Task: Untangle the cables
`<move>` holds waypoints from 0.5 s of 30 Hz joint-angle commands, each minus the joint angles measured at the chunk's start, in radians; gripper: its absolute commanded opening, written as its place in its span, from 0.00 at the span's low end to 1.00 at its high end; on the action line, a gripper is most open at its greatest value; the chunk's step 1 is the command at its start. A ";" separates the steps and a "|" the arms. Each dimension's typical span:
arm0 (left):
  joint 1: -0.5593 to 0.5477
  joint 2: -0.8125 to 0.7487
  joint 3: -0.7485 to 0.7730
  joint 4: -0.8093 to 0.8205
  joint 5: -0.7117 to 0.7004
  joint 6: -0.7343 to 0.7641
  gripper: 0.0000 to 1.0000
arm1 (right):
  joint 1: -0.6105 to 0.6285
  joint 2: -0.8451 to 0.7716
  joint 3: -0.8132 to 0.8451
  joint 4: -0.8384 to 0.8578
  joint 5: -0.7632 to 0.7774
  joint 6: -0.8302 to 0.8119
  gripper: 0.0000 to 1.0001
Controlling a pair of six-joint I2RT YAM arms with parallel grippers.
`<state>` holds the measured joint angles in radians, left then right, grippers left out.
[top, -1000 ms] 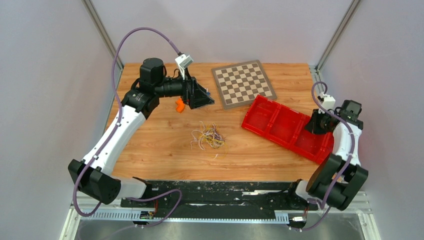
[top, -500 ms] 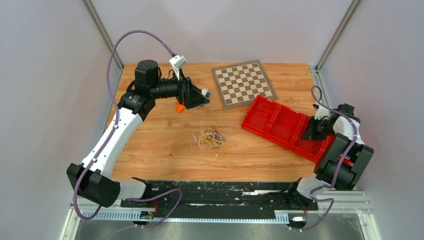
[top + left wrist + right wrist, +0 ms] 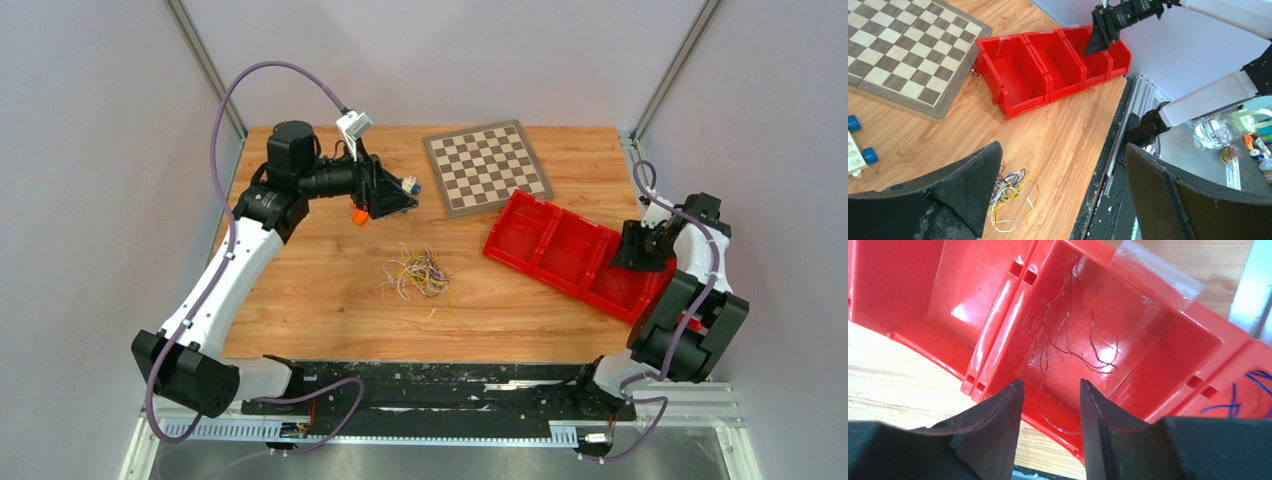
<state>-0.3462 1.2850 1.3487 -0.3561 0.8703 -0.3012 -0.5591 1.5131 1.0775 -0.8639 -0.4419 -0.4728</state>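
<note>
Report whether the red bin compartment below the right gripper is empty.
Not empty: thin red wires lie on the red plastic compartment's floor.

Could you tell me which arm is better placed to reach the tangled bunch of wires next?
Left, I'd say. The left gripper, open, hangs just beyond the bunch; the right gripper is over the red bin, farther off.

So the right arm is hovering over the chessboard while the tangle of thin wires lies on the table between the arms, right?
Not quite. The right gripper hovers over the red bins, not the chessboard, as the top external view shows. The tangle of thin wires does lie on the wooden table between the arms.
</note>
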 commanded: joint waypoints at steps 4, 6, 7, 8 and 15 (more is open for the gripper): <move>0.010 -0.057 -0.014 -0.019 -0.028 0.029 1.00 | -0.004 -0.093 0.169 -0.147 -0.009 -0.076 0.63; 0.020 -0.061 -0.030 -0.049 -0.029 0.045 1.00 | 0.000 -0.103 0.241 -0.247 -0.134 -0.126 0.74; 0.032 -0.064 -0.039 -0.076 -0.028 0.052 1.00 | 0.014 -0.108 0.274 -0.294 -0.195 -0.141 0.79; 0.040 -0.066 -0.063 -0.090 -0.026 0.071 1.00 | 0.038 -0.115 0.307 -0.336 -0.257 -0.149 0.83; 0.091 -0.106 -0.344 -0.059 0.077 0.045 1.00 | 0.529 -0.184 0.275 -0.147 -0.381 0.043 1.00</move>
<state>-0.2623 1.2076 1.1297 -0.4366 0.8753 -0.2554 -0.2890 1.3766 1.3922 -1.1103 -0.6834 -0.5301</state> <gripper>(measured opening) 1.000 0.988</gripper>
